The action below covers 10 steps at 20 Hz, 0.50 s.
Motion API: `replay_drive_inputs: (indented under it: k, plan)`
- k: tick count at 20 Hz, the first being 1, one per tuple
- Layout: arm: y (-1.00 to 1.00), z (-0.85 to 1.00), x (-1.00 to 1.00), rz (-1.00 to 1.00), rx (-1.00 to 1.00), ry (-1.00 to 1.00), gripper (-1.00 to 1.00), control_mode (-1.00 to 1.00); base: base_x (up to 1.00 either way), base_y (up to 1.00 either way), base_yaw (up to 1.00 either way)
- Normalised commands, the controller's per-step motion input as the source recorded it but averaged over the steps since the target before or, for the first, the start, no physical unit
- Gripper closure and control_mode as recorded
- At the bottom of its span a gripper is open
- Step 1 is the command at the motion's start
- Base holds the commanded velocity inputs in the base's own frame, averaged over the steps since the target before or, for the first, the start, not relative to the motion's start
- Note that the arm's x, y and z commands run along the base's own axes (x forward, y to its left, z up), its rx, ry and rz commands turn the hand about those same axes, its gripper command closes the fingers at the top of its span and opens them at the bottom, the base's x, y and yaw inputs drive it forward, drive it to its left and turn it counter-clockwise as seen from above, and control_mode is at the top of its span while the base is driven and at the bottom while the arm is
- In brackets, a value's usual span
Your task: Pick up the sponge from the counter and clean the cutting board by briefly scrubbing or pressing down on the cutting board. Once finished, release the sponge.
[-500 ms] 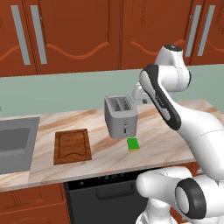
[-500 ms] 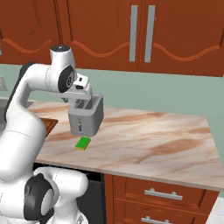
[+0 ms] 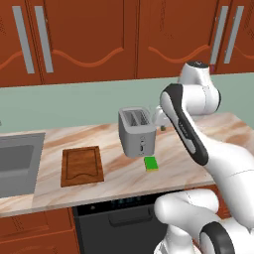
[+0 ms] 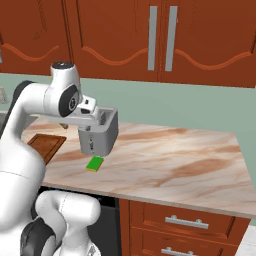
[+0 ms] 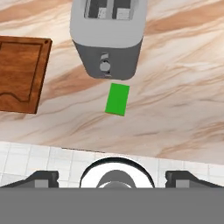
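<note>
The sponge [image 5: 117,99] lies on the counter [image 5: 183,105] just before the toaster [image 5: 107,39], below and ahead of the wide-open, empty gripper [image 5: 116,177], its long axis running toward the toaster.

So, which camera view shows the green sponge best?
The hand view: the sponge lies flat, fully visible from above, in front of the toaster. Both base views show it smaller, at an angle, on the counter.

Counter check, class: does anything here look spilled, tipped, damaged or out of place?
Nothing stands out. The toaster stands upright, the sponge lies flat in front of it, and the cutting board lies flat on the counter.
</note>
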Motion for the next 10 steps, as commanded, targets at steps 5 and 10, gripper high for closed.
replay_drive_inputs:
  k: [5,10]
  plan:
    - [0.07,-0.84,-0.1,-0.13,0.0,0.34,-1.0,-1.0,0.0,0.0,0.0]
    - [0.02,-0.72,0.26,-0.19,0.0,0.43,-1.0,-1.0,0.0,0.0,0.0]
